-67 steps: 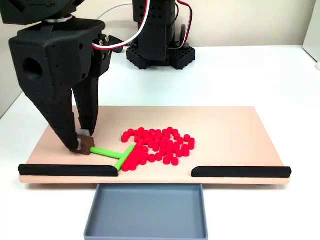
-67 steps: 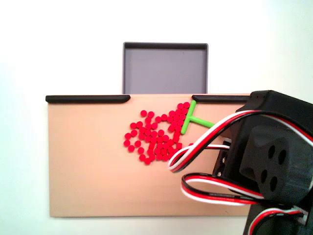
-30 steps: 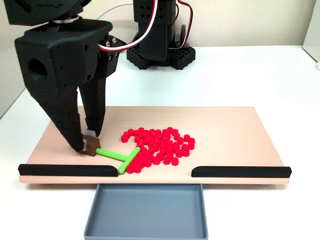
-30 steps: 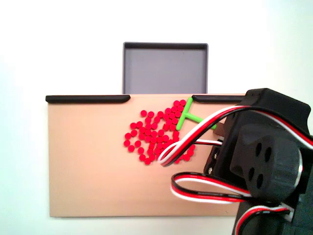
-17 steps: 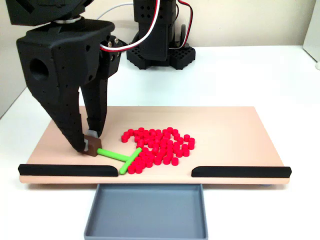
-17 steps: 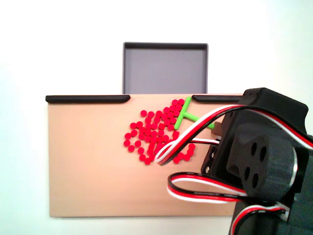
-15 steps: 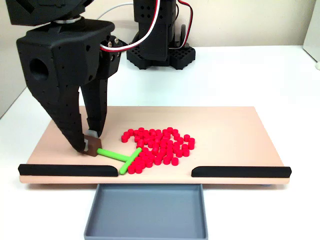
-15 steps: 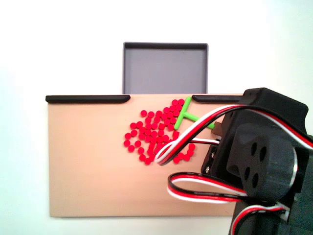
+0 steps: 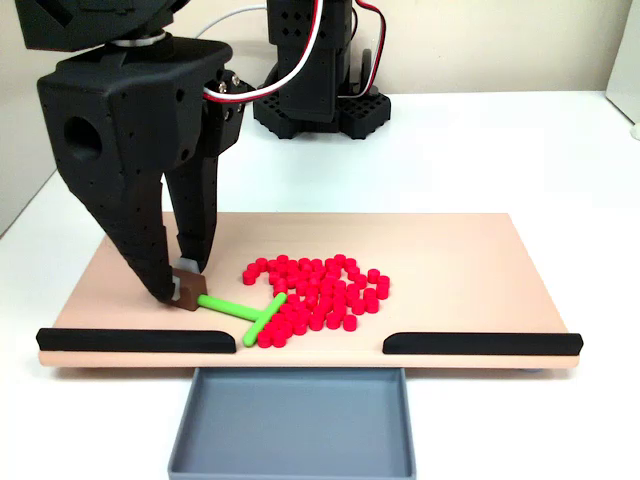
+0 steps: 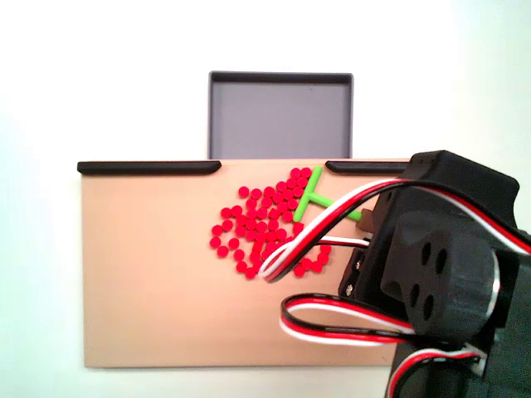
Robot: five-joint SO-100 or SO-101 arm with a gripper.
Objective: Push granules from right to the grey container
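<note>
In a fixed view from the front, my gripper [image 9: 178, 289] stands over the board's left part, shut on the brown end block of the green T-shaped pusher [image 9: 240, 311]. The pusher's crossbar rests against the left edge of the red granules [image 9: 320, 290], heaped mid-board just behind the gap between the black strips. The grey container [image 9: 290, 425] sits empty below that gap. In a fixed view from above, the granules [image 10: 257, 228] lie left of the pusher [image 10: 309, 196], and the container [image 10: 280, 116] is at the top. There my arm [image 10: 448, 282] hides the gripper's tips.
The tan board [image 9: 470, 260] has two black strips [image 9: 135, 340] [image 9: 482, 343] along its front edge, with a gap over the container. The arm's base [image 9: 320, 100] stands behind the board. White and red cables [image 10: 332, 224] hang over some granules in the top view.
The gripper has slid the pusher a little to the right in the front view. The crossbar has pressed the nearest granules tighter against the pile and closer to the gap.
</note>
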